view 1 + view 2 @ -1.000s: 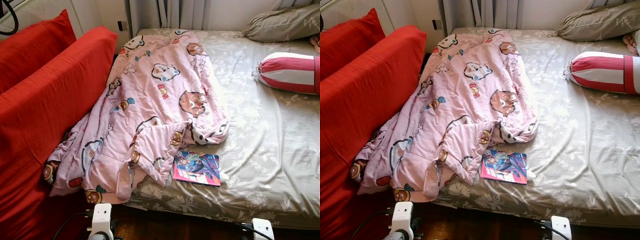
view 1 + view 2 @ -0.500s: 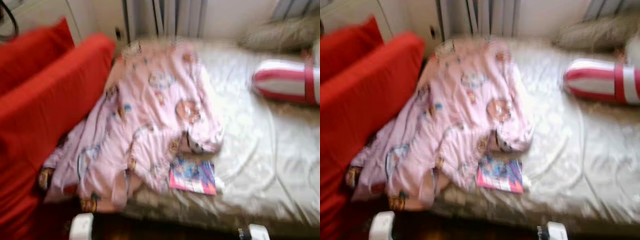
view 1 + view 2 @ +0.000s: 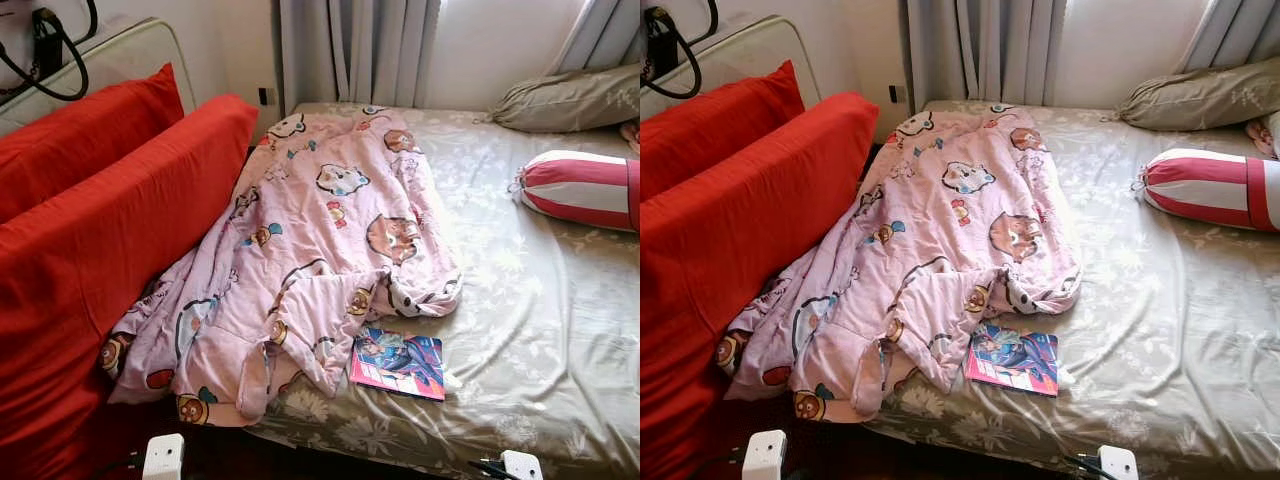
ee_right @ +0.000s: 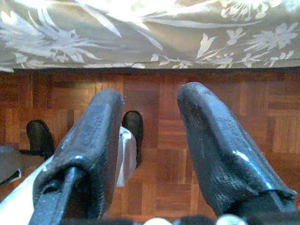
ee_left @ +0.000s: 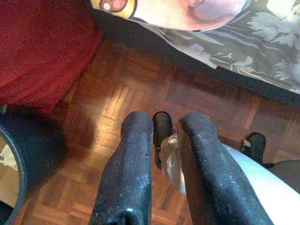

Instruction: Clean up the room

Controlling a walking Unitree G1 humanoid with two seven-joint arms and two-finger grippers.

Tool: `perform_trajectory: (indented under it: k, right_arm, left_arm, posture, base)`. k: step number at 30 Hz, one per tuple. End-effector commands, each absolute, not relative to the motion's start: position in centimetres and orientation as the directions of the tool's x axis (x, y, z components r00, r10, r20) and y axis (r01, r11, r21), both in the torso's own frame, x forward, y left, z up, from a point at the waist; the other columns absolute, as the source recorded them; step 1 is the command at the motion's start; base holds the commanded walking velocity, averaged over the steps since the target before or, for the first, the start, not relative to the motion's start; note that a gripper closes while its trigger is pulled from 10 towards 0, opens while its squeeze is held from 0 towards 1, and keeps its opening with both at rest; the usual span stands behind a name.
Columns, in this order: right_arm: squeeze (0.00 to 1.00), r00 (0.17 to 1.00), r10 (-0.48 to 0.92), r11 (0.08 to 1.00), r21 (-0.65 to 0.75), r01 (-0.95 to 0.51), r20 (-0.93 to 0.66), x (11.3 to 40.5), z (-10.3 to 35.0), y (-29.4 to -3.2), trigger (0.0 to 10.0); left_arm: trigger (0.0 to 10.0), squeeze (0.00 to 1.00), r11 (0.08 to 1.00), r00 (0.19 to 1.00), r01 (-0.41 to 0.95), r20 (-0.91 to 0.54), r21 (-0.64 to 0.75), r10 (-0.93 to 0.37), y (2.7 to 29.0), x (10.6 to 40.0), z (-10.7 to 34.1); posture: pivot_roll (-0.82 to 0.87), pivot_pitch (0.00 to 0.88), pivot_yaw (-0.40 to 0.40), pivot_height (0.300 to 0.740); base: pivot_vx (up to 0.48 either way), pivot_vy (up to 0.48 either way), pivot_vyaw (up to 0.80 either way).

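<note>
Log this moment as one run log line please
stage: facing bed | pink blanket crumpled, hanging off edge | book beside it | left claw open, idle | right claw open, idle

Readable text: we find none in any view.
Magazine [image 3: 397,362]: we see a colourful printed cover, at about five o'clock from the blanket [image 3: 310,240], but its lettering is too small for us to read.
Blanket: we see cartoon figures only, no words.
Bed sheet [image 3: 540,300]: floral pattern, no writing.
</note>
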State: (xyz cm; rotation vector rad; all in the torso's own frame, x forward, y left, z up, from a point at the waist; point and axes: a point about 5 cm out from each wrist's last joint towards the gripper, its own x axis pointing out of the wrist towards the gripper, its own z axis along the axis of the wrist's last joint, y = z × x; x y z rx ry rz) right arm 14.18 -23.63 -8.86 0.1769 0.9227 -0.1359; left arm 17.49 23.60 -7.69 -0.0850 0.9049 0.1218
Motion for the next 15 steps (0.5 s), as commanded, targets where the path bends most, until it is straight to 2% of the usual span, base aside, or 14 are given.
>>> perform_trajectory:
  k: [1,7,8,9,10,11,13,14,15]
  right_arm:
    - [0.00,0.608,-0.058,0.970,0.100,0.222,-0.792,13.9,-8.9,-23.7,10.0]
    - [0.00,0.660,-0.084,0.965,0.103,0.239,-0.747,14.4,-8.5,-23.9,10.0]
    - [0.00,0.675,-0.079,0.967,0.107,0.229,-0.734,14.5,-8.3,-23.9,10.0]
    - [0.00,0.691,-0.081,0.970,0.102,0.219,-0.718,14.6,-8.2,-24.0,10.0]
    - [0.00,0.691,-0.081,0.970,0.102,0.219,-0.718,14.6,-8.2,-24.0,10.0]
    - [0.00,0.702,-0.088,0.969,0.104,0.225,-0.707,14.6,-8.1,-24.1,10.0]
    - [0.00,0.714,-0.103,0.962,0.113,0.248,-0.692,14.6,-8.0,-24.2,10.0]
    - [0.00,0.788,-0.126,0.961,0.124,0.248,-0.602,17.6,-6.5,-24.1,10.0]
    - [0.00,0.788,-0.126,0.961,0.124,0.248,-0.602,17.6,-6.5,-24.1,10.0]
  left_arm:
    - [10.0,0.00,0.991,0.616,-0.134,-0.784,-0.012,0.074,23.9,17.3,-7.7]
    - [10.0,0.00,0.991,0.658,-0.136,-0.749,-0.017,0.077,23.8,17.7,-7.4]
    - [10.0,0.00,0.991,0.683,-0.133,-0.727,-0.026,0.073,23.7,18.1,-7.1]
    - [10.0,0.00,0.995,0.778,-0.087,-0.627,-0.057,0.032,22.9,20.9,-5.5]
    - [10.0,0.00,0.995,0.778,-0.087,-0.627,-0.057,0.032,22.9,20.9,-5.5]
    - [10.0,0.00,0.997,0.826,-0.054,-0.564,-0.062,0.009,22.4,22.4,-4.5]
    - [10.0,0.00,0.998,0.847,-0.032,-0.532,-0.050,0.000,22.3,22.9,-4.0]
    - [10.0,0.00,0.999,0.876,-0.009,-0.483,-0.033,-0.008,22.3,23.5,-3.3]
    - [10.0,0.00,0.999,0.876,-0.009,-0.483,-0.033,-0.008,22.3,23.5,-3.3]
  posture:
    - [0.01,0.000,-0.005,0.740]
    - [0.02,0.000,-0.010,0.740]
    - [0.01,0.001,-0.011,0.740]
    - [0.01,0.000,-0.013,0.740]
    - [0.01,0.000,-0.013,0.740]
    - [0.00,0.002,-0.015,0.740]
    - [0.00,0.000,-0.026,0.740]
    - [0.01,0.001,-0.033,0.740]
    - [0.01,0.001,-0.033,0.740]
  base:
    - [0.000,0.000,0.00]
    - [0.000,0.000,0.00]
    - [0.000,0.000,0.00]
    - [0.000,0.000,0.00]
    - [0.000,0.000,0.00]
    - [0.000,0.000,0.00]
    - [0.000,0.000,0.00]
    - [0.000,0.000,0.00]
    - [0.000,0.000,0.00]
